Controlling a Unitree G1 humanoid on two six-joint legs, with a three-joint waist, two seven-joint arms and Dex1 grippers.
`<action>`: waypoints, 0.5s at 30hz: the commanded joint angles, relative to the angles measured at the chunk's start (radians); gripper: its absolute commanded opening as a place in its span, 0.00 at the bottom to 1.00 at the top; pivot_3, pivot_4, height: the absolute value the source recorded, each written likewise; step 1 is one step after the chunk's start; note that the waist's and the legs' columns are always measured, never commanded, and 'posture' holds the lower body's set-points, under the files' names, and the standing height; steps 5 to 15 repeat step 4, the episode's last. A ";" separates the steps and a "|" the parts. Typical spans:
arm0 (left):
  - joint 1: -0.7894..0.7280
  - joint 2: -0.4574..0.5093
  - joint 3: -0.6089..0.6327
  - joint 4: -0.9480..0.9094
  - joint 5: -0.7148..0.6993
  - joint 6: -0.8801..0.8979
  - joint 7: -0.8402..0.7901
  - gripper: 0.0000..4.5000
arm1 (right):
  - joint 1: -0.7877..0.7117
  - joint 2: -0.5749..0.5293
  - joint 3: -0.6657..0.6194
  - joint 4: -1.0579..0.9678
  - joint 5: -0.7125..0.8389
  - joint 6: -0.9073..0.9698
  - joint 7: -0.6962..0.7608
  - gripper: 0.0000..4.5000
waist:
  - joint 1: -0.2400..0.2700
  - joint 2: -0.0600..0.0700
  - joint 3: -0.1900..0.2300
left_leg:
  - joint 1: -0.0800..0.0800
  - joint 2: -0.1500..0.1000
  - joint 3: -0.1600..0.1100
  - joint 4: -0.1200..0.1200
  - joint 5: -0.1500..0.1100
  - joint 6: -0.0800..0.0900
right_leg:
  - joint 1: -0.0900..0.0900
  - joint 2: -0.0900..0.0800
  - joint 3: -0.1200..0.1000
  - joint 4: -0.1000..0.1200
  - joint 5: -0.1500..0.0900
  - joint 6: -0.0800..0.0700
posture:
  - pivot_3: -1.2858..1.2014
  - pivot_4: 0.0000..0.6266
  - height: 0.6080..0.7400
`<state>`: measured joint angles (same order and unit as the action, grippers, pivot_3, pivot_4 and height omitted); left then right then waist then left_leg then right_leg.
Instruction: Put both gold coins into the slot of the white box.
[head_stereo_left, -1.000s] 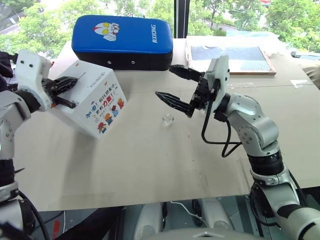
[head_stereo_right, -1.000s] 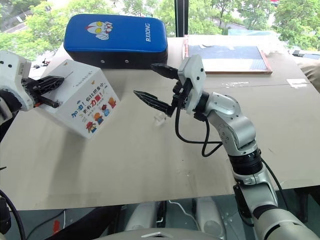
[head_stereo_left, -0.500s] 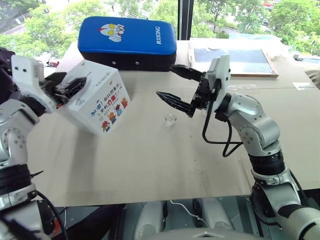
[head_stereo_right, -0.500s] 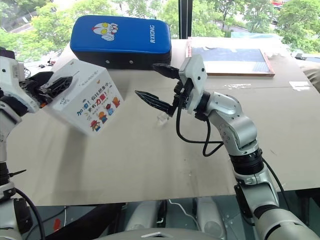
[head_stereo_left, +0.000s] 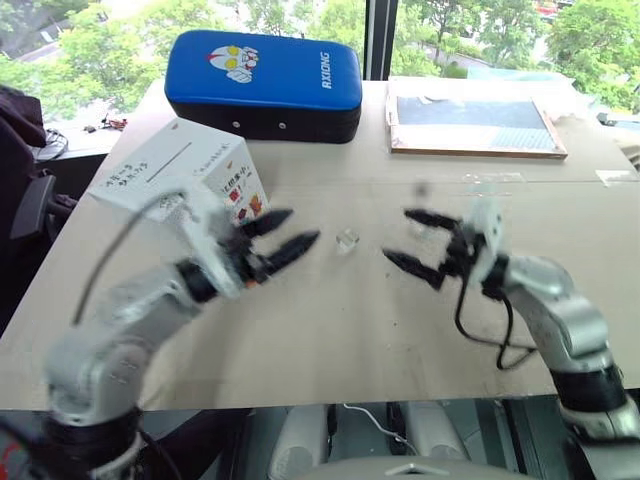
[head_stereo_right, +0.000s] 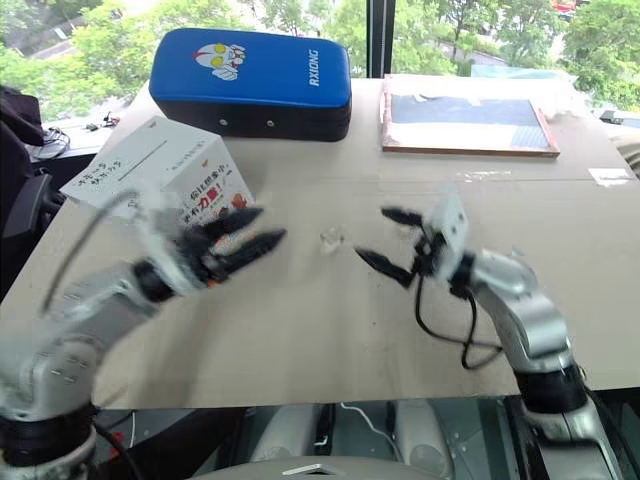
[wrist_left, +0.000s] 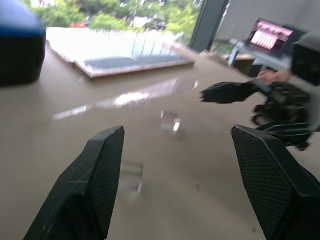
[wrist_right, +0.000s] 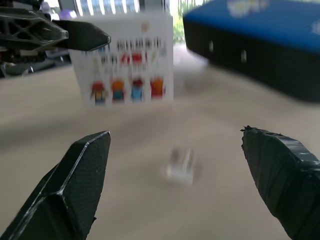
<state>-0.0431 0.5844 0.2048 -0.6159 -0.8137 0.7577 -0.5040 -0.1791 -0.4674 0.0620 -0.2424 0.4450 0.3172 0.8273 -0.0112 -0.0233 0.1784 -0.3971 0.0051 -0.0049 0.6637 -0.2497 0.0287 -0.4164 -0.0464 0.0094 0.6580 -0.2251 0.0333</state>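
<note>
The white box (head_stereo_left: 180, 178) rests on the table at the left, with its thin dark slot (head_stereo_left: 170, 161) on the upward face and cartoon figures on the side. My left gripper (head_stereo_left: 303, 225) hangs open just right of the box, holding nothing. My right gripper (head_stereo_left: 397, 234) faces it, open and empty. A small clear cube (head_stereo_left: 347, 241) lies on the table between them. In the right wrist view the box (wrist_right: 125, 65) and the clear cube (wrist_right: 181, 165) lie ahead of my fingers. The gold coins are out of view.
A blue padded cushion (head_stereo_left: 265, 70) lies at the back of the table behind the box. A flat framed board (head_stereo_left: 472, 115) lies at the back right. The table's left edge runs close beside the box.
My left gripper has opened and let go of the box, which went from tilted to flat on the table. My left arm has closed in on the clear cube, and my right gripper has moved to the right of it.
</note>
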 joint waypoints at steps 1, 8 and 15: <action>0.098 -0.018 -0.095 0.028 0.181 -0.138 0.004 0.77 | 0.088 -0.027 -0.026 0.063 -0.058 -0.141 0.045 1.00 | -0.006 0.000 0.000 | 0.000 0.000 0.001 0.000 0.000 0.000 | -0.001 0.001 0.002 0.000 0.000 0.000 | 0.52 0.24 1.00; 0.158 -0.026 -0.146 0.106 0.287 -0.242 -0.027 0.77 | 0.129 -0.029 -0.034 0.110 -0.079 -0.195 0.051 1.00 | -0.006 0.000 0.001 | 0.002 0.002 0.003 0.001 0.000 0.000 | -0.001 0.009 0.005 0.000 -0.002 -0.003 | 0.52 0.24 1.00; 0.158 -0.026 -0.146 0.106 0.287 -0.242 -0.027 0.77 | 0.129 -0.029 -0.034 0.110 -0.079 -0.195 0.051 1.00 | -0.006 0.000 0.001 | 0.002 0.002 0.003 0.001 0.000 0.000 | -0.001 0.009 0.005 0.000 -0.002 -0.003 | 0.52 0.24 1.00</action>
